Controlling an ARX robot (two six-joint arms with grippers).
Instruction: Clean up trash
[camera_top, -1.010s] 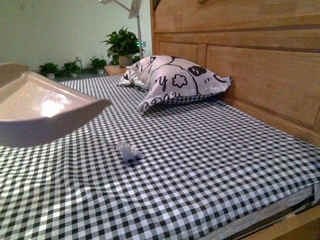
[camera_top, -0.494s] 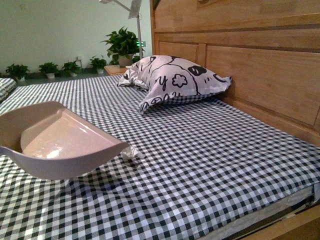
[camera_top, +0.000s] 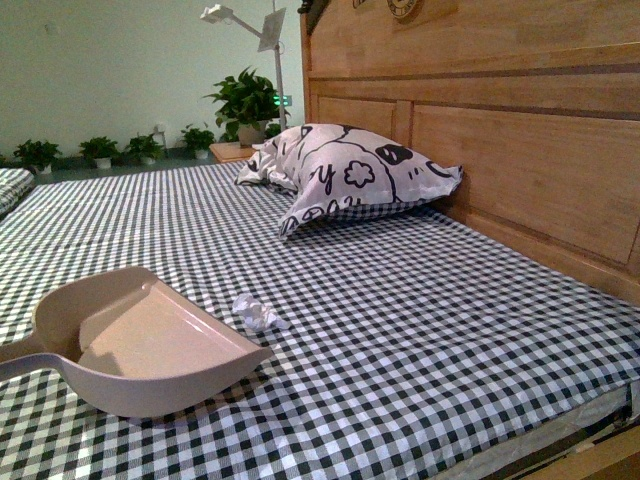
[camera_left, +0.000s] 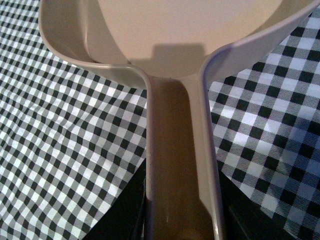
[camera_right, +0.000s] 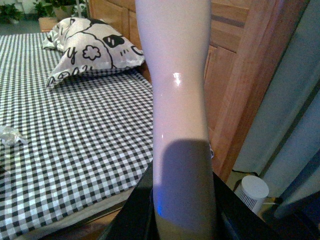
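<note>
Checkered bed (camera_top: 450, 330), wooden headboard (camera_top: 520, 150) behind. Paper ball (camera_top: 255, 314) sits on the sheet just beside the beige dustpan (camera_top: 140, 345). Left jaws are clamped on the dustpan's handle, right jaws grip some pale handle (camera_right: 177, 100).

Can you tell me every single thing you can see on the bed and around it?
Paper ball: one, white, on the sheet by the dustpan's open edge.
Dustpan: one, beige, on the sheet, near left.
Pillow: one, white with black drawings, against the headboard.
Sheet: one, black-and-white check, covering the bed.
Headboard: one, brown wood, on the right.
Plants: one big, four small, green, by the far wall.
Lamp: one, white, above the big plant.
Round thing: one, white, on the floor beside the bed.
Handle: one, pale, in the right fingers.
Left fingers: dark, shut on the dustpan's handle.
Right fingers: dark, shut on the pale handle.
</note>
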